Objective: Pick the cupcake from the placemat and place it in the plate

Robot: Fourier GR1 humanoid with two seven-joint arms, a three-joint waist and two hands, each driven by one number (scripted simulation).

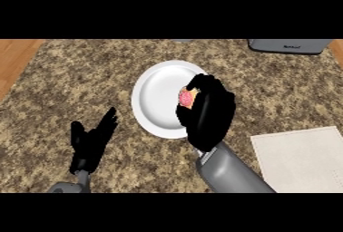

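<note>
1. Right hand (208, 113) is curled round the cupcake (186, 97), holding it over the right part of the white plate (157, 93); only the pink top shows between the fingers
2. Risk: the cupcake sits near the plate's right rim, so a release here may land it on the edge and tip it onto the counter (80, 72)
3. Risk: height above the plate cannot be judged; opening too high may topple it
4. Left hand (90, 142) rests open at lower left, clear of the plate
5. Placemat (301, 158) lies vacated at right
</note>
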